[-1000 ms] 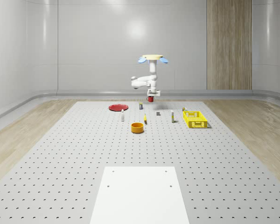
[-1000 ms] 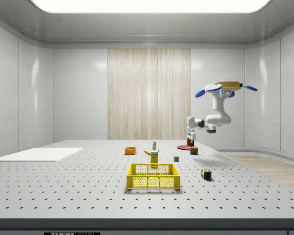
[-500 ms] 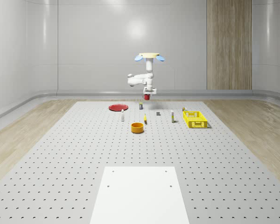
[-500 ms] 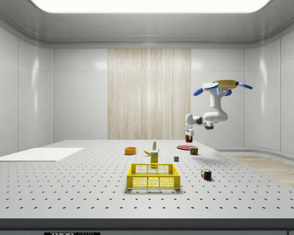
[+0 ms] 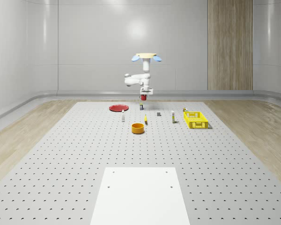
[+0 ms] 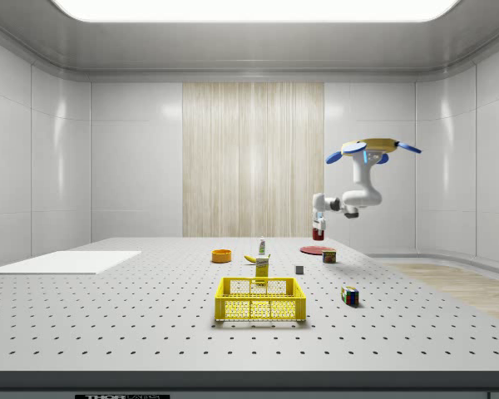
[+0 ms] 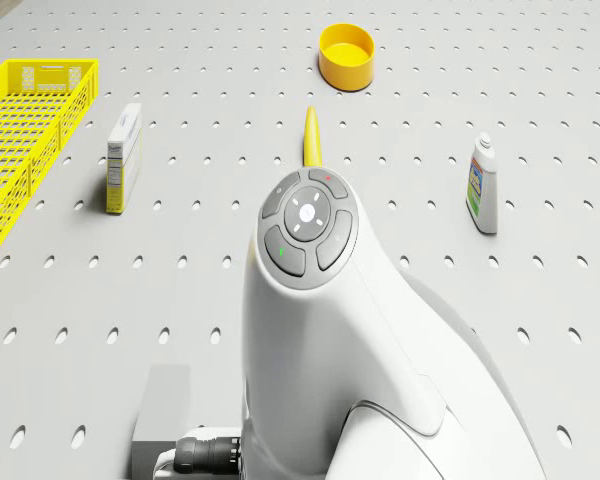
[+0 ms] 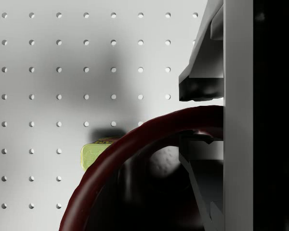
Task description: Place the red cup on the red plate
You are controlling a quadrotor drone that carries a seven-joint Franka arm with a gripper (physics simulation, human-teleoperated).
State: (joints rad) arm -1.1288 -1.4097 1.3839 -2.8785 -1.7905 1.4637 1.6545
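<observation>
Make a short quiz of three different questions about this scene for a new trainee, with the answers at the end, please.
1. True or false: the small red cup is standing on the perforated table.
2. What is held in the gripper? A) the yellow banana B) the red cup C) the white bottle
3. Fill in: in the whole-scene view, the flat round red plate lies to the ___ of the cup.

Key
1. False: the cup hangs in the air under the hovering drone.
2. B: in the wrist view its rim sits between the fingers.
3. Left, and lower, so the cup is not yet over the plate.
</observation>
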